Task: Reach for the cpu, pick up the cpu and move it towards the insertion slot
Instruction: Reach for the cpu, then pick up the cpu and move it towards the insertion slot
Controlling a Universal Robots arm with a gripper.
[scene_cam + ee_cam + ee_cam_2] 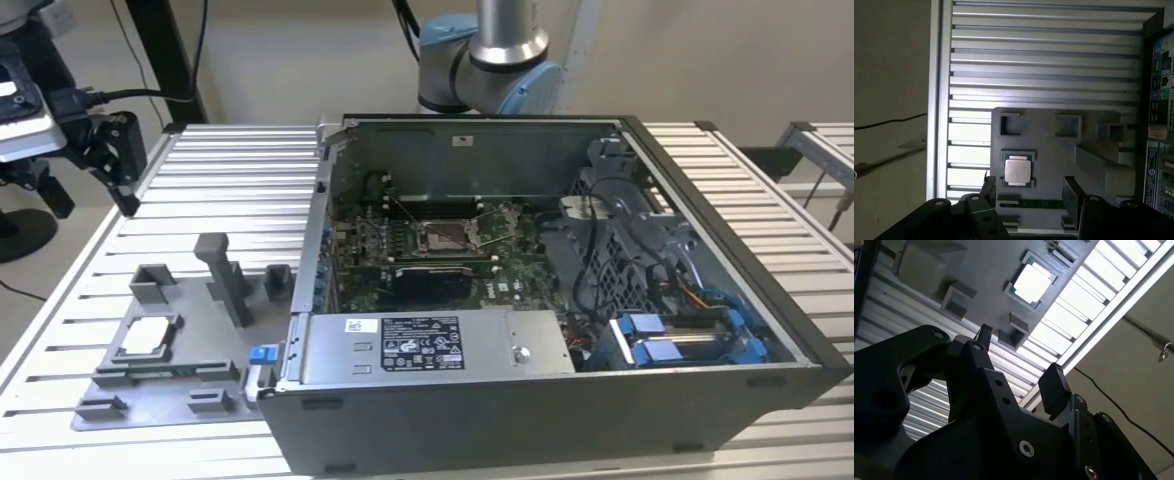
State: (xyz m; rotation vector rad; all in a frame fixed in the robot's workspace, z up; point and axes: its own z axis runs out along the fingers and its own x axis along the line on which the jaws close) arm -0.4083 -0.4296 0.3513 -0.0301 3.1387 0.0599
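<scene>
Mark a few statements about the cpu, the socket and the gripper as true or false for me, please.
1. The cpu lies in the grey fixture on the slatted table. True.
2. The gripper is holding the cpu. False: its fingers are open with nothing between them, and the cpu rests in the fixture.
3. The insertion slot sits inside the open computer case. True.
4. The fixture stands on the exterior view's right of the case. False: it stands on the exterior view's left.
</scene>
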